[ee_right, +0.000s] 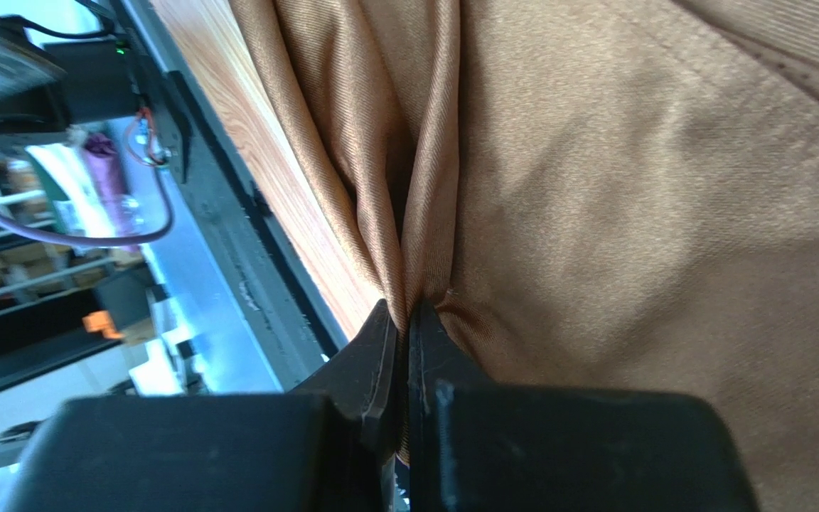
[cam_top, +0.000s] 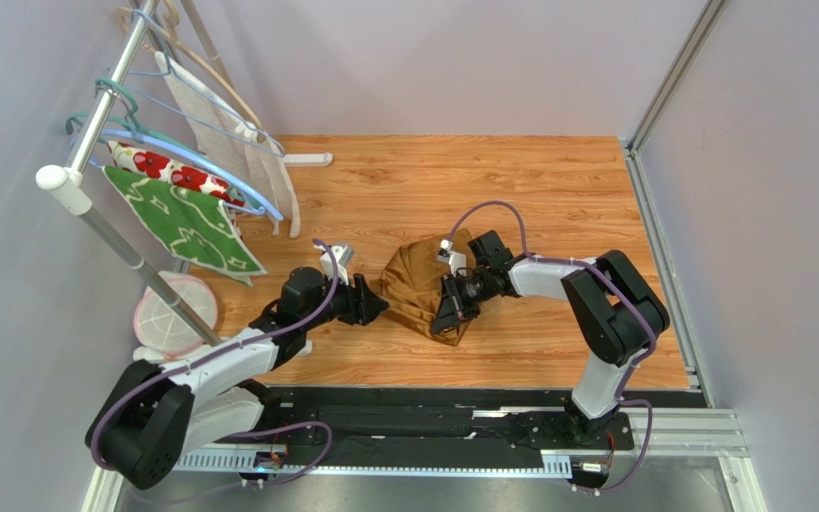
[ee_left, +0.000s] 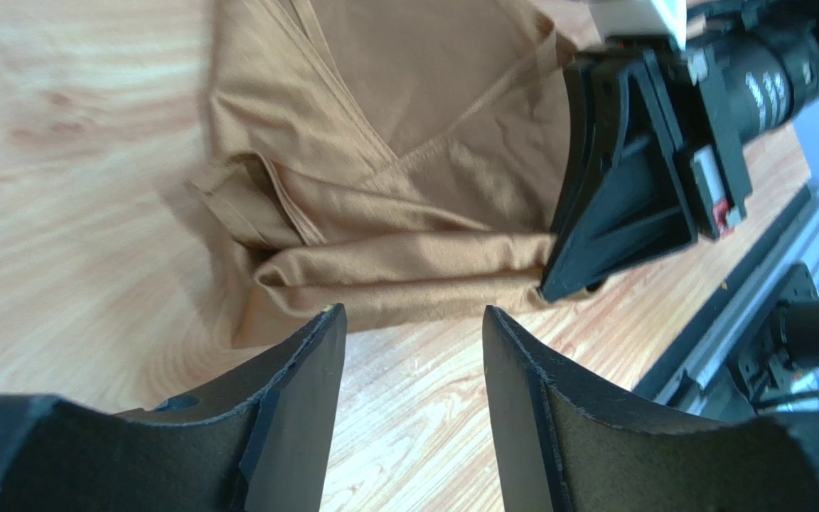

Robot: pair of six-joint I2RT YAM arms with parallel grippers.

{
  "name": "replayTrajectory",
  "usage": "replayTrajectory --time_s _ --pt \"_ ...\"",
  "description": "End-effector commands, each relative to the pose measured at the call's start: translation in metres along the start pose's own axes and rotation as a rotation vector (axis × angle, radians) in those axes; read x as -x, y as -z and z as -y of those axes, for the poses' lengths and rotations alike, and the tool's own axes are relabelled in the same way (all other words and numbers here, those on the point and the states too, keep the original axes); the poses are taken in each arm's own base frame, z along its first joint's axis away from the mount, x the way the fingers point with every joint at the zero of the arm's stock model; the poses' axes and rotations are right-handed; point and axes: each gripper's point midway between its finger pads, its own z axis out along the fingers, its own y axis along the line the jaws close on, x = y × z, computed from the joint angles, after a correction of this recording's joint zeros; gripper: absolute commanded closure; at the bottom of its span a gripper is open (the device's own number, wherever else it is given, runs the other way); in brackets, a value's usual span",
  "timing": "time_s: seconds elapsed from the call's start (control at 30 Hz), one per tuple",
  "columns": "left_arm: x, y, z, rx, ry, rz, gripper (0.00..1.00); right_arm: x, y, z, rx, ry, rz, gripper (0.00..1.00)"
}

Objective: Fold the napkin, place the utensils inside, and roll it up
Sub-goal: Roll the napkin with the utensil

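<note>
The napkin [cam_top: 416, 286] is a golden-brown cloth lying bunched in a crumpled heap on the wooden table. My right gripper [cam_top: 448, 317] is shut on a pinched fold at its right side; in the right wrist view the cloth [ee_right: 617, 192] is squeezed between the closed fingers [ee_right: 380, 357]. My left gripper [cam_top: 377, 306] stands open just left of the heap. In the left wrist view its fingers [ee_left: 312, 352] frame bare wood, with the napkin [ee_left: 403, 181] a little ahead and the right gripper [ee_left: 638, 181] beyond. No utensils are in view.
A rack at the left carries hangers, a green leaf-patterned cloth [cam_top: 184, 222] and a white cloth with red flowers [cam_top: 163, 168]. A round pink-and-white object [cam_top: 176, 314] lies at the table's left edge. Walls bound the table at the back and right; a black rail runs along the front.
</note>
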Motion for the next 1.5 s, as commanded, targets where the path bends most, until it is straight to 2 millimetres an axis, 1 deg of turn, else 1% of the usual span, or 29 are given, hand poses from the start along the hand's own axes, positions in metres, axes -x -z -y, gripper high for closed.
replayTrajectory --time_s 0.0,0.07,0.1,0.17,0.2,0.23,0.27,0.3,0.4,0.47,0.5,0.53,0.57,0.63,0.67,0.73,0.77,0.83,0.97,1.07,1.1,1.13,1.17,1.2,1.23,1.3,1.33,1.4,1.47 --pt "0.004 -0.01 0.021 -0.111 0.023 -0.012 0.42 -0.009 -0.003 0.036 -0.096 -0.107 -0.021 1.0" --pt "-0.002 -0.014 0.026 -0.143 0.037 -0.034 0.41 -0.009 -0.004 0.039 -0.1 -0.121 -0.024 1.0" --pt "0.0 -0.016 0.031 -0.162 0.044 -0.027 0.41 -0.009 -0.004 0.042 -0.109 -0.123 -0.023 1.0" --pt "-0.004 -0.024 0.035 -0.171 0.053 -0.05 0.41 -0.011 -0.004 0.046 -0.115 -0.131 -0.029 1.0" --pt "-0.003 -0.028 0.039 -0.188 0.057 -0.045 0.41 -0.011 -0.004 0.047 -0.121 -0.131 -0.03 1.0" --pt "-0.003 -0.031 0.041 -0.196 0.064 -0.043 0.41 -0.011 -0.004 0.048 -0.12 -0.133 -0.028 1.0" --pt "-0.007 -0.035 0.039 -0.195 0.079 -0.054 0.41 -0.011 -0.004 0.049 -0.12 -0.132 -0.029 1.0" --pt "0.001 -0.037 0.044 -0.218 0.086 -0.021 0.42 -0.012 -0.004 0.05 -0.126 -0.138 -0.032 1.0" --pt "0.005 -0.047 0.042 -0.217 0.09 -0.006 0.42 -0.013 -0.004 0.051 -0.128 -0.139 -0.033 1.0" --pt "0.002 -0.054 0.039 -0.213 0.095 -0.015 0.42 -0.013 -0.004 0.05 -0.127 -0.137 -0.031 1.0" --pt "0.006 -0.056 0.041 -0.225 0.098 0.002 0.42 -0.013 -0.004 0.051 -0.13 -0.139 -0.031 1.0" --pt "0.006 -0.057 0.04 -0.223 0.103 0.01 0.42 -0.013 -0.004 0.051 -0.13 -0.137 -0.03 1.0" --pt "0.002 -0.06 0.037 -0.216 0.109 0.004 0.42 -0.013 -0.004 0.051 -0.13 -0.137 -0.03 1.0" --pt "0.006 -0.064 0.036 -0.217 0.109 0.023 0.42 -0.014 -0.004 0.052 -0.132 -0.142 -0.032 1.0" --pt "0.002 -0.067 0.033 -0.209 0.115 0.013 0.42 -0.014 -0.004 0.052 -0.134 -0.142 -0.032 1.0" --pt "-0.003 -0.07 0.032 -0.216 0.12 0.001 0.42 -0.014 -0.005 0.053 -0.137 -0.144 -0.032 1.0" --pt "-0.01 -0.072 0.028 -0.206 0.13 -0.018 0.42 -0.014 -0.004 0.054 -0.139 -0.146 -0.032 1.0" --pt "-0.016 -0.074 0.026 -0.207 0.136 -0.028 0.43 -0.013 -0.004 0.053 -0.143 -0.143 -0.03 1.0" --pt "-0.037 -0.079 0.011 -0.165 0.157 -0.077 0.43 -0.011 -0.003 0.05 -0.139 -0.142 -0.028 1.0" --pt "-0.047 -0.081 0.005 -0.146 0.167 -0.1 0.44 -0.005 0.003 0.042 -0.134 -0.124 -0.012 0.82" --pt "-0.049 -0.081 0.005 -0.144 0.166 -0.105 0.45 0.0 0.008 0.036 -0.132 -0.105 0.007 0.68" --pt "-0.05 -0.081 0.004 -0.141 0.168 -0.109 0.45 0.004 0.011 0.032 -0.132 -0.092 0.021 0.63" --pt "-0.053 -0.08 0.003 -0.134 0.167 -0.12 0.46 0.005 0.013 0.029 -0.132 -0.088 0.024 0.52" --pt "-0.054 -0.081 0.002 -0.131 0.165 -0.126 0.46 0.008 0.017 0.025 -0.139 -0.076 0.038 0.46" --pt "-0.055 -0.08 0.001 -0.128 0.166 -0.133 0.46 0.017 0.024 0.017 -0.138 -0.042 0.069 0.44" --pt "-0.057 -0.081 0.0 -0.127 0.164 -0.143 0.46 0.024 0.033 0.012 -0.168 -0.011 0.101 0.4" --pt "-0.058 -0.081 0.001 -0.132 0.162 -0.146 0.47 0.033 0.041 0.004 -0.174 0.024 0.134 0.37" --pt "-0.061 -0.08 0.0 -0.127 0.161 -0.157 0.47 0.039 0.05 0.004 -0.217 0.059 0.165 0.33" --pt "-0.064 -0.081 -0.001 -0.126 0.162 -0.164 0.47 0.046 0.059 -0.003 -0.239 0.128 0.205 0.32"
